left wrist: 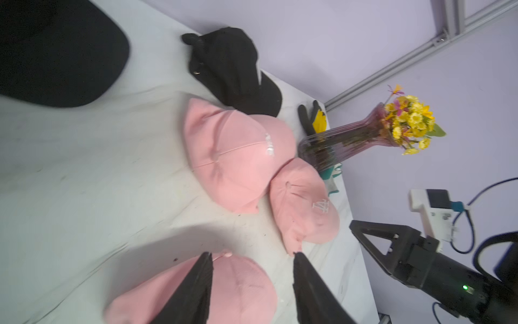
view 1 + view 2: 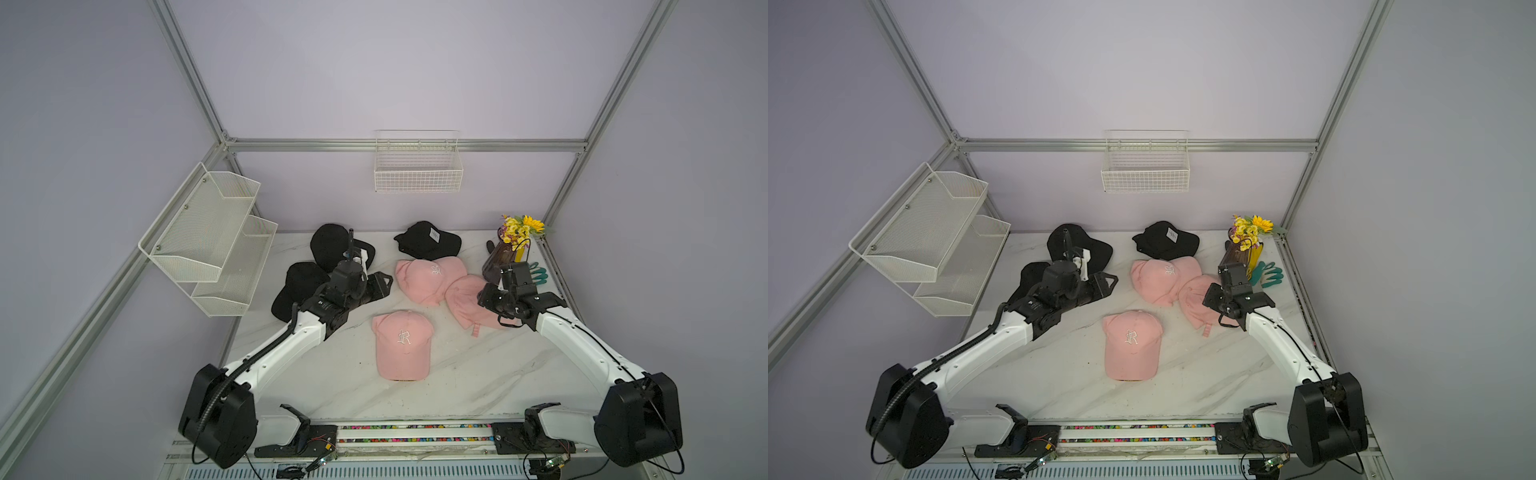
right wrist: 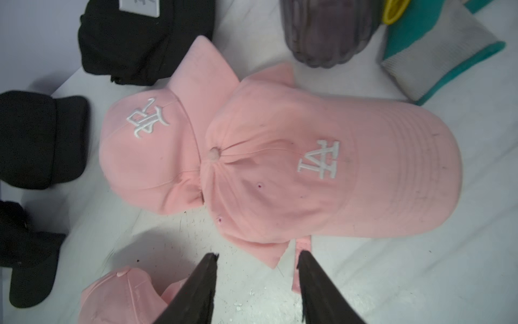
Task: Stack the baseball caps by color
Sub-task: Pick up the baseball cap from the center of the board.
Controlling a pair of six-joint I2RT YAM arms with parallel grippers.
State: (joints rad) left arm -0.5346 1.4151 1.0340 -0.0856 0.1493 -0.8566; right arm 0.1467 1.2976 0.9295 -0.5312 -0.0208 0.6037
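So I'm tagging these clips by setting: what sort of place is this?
Probably a robot test cell, not a shop: aluminium frame, bare lilac walls, arms mounted at a marble-look table.

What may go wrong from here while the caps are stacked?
The vase stands close beside the right gripper; an arm swing may tip it. The LA cap overlaps another pink cap, so lifting one may drag the other.
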